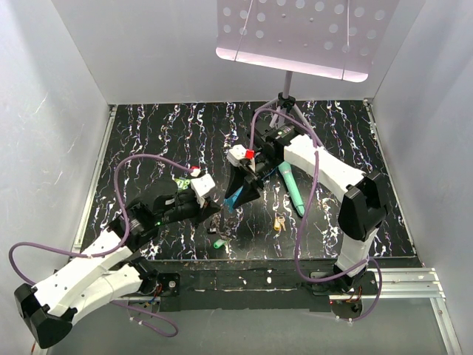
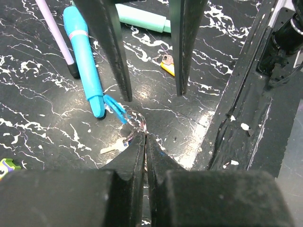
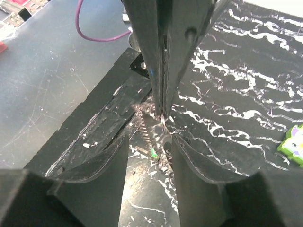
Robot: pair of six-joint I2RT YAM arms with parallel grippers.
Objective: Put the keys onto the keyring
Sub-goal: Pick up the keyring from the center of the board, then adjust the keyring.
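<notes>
Left gripper (image 2: 145, 138) clamped shut on keyring (image 2: 136, 122). It lies mid-frame between your half-open, empty right gripper (image 3: 149, 144) fingers.

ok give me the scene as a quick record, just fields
left end effector: shut on keyring
right end effector: open, facing the left one, tips close to the keyring
yellow key: loose on the table, off the ring
green key: by the keyring near the front edge, can't tell if threaded
teal marker: lying flat, right of the right end effector
task state: at least the yellow key not yet on the ring
</notes>
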